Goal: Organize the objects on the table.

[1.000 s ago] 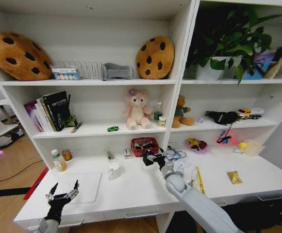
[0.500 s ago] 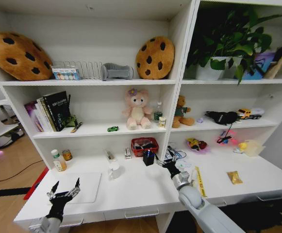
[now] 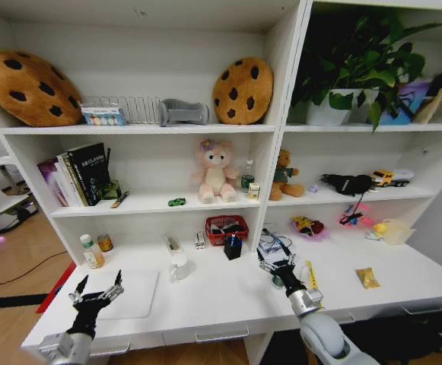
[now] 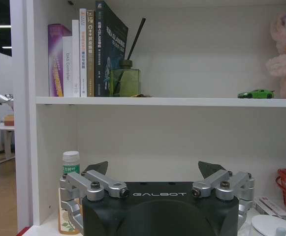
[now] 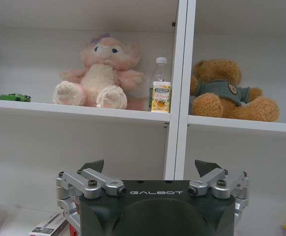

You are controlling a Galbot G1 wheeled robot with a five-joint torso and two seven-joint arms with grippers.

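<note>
Grippers both hang spread and empty. Right gripper [image 3: 283,265] hovers near the yellow strip [image 3: 313,278], which runs front-to-back beside it; left gripper [image 3: 95,295] is over the laptop [image 3: 133,293].

front table [image 3: 221,300] partly bare | rear blocked: red basket [image 3: 226,228], black box [image 3: 233,247], cup [image 3: 179,266]

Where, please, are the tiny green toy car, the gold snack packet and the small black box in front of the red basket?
tiny green toy car [image 3: 176,201]: head view, middle of its body, on the shelf.
gold snack packet [image 3: 368,278]: head view, centre of the packet, on the table.
small black box [image 3: 233,247]: head view, its front face.
</note>
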